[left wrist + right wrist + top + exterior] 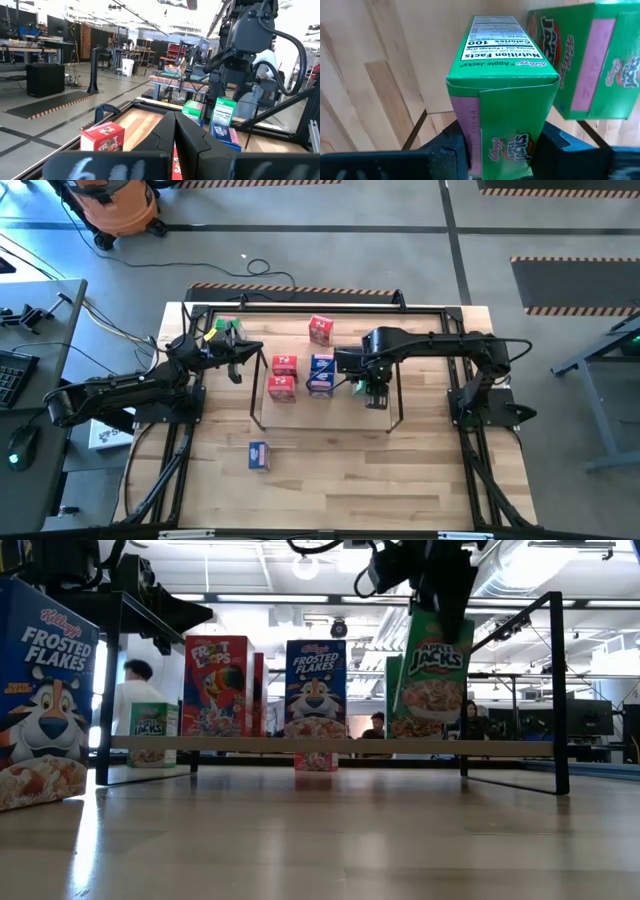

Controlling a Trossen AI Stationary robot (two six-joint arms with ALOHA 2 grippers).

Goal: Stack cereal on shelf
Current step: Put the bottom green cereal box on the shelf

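Note:
My right gripper (372,388) is shut on a green Apple Jacks box (430,680) over the right part of the black wire shelf (330,744). A second green box (590,60) stands close beside it. A red Froot Loops box (215,685) and a blue Frosted Flakes box (315,685) stand upright on the shelf. Loose boxes lie off the shelf: red (320,328), green (228,328), blue (259,455). My left gripper (235,358) is shut and empty at the shelf's left end. My right gripper pinches the green box's top end (485,140) between its two fingers, one on each broad face. The fingers (555,145) come from above, pointing down. The box hangs upright, slightly tilted, its bottom (425,732) at shelf level; whether it touches the shelf I cannot tell.
The black rail frame (300,308) borders the tabletop. The shelf's upright end posts (555,690) stand right of the held box. Bare wood lies toward the near edge (380,480). People show in the room behind the table (135,690).

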